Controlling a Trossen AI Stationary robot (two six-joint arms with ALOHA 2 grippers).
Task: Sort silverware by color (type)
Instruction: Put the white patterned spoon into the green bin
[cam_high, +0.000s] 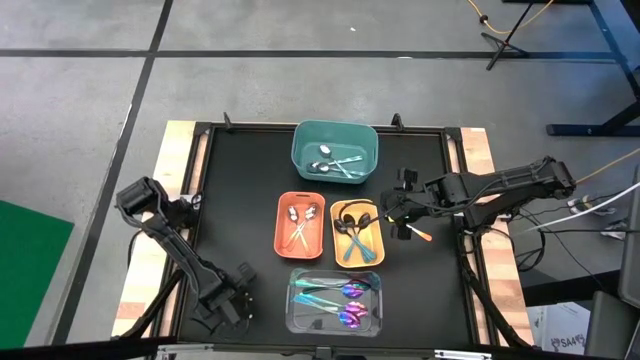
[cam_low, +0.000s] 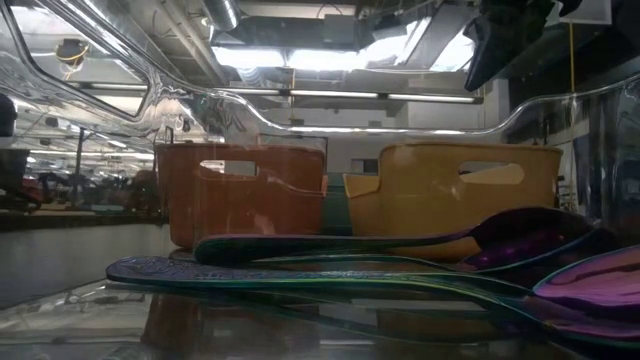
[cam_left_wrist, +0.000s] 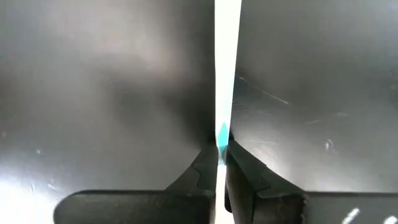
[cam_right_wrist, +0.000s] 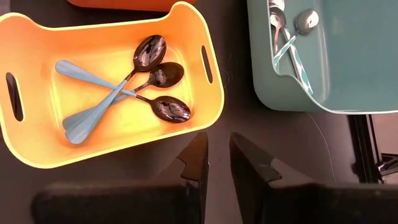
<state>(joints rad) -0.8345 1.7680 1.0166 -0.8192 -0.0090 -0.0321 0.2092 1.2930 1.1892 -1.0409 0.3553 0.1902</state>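
My left gripper stands over the black mat near the table's front left corner, pointing down, shut on a thin white-and-teal piece of silverware; the high view hides that piece under the gripper. My right gripper hovers above the mat to the right of the yellow bin, its fingers a little apart with nothing between them. A small white-and-orange piece shows beside the right gripper; I cannot tell if they touch. Black-headed spoons lie in the yellow bin. My left gripper pinches the white-and-teal piece partway along between its two fingertips, coming from above and pointing down. The piece runs straight past the fingers on both sides, seen edge-on as a narrow strip. Whether it rests on the mat or hangs clear I cannot tell.
A teal bin with silver spoons stands at the far middle. An orange bin with spoons sits left of the yellow one. A clear bin with iridescent spoons stands at the near middle. Bare mat lies left and right of the bins.
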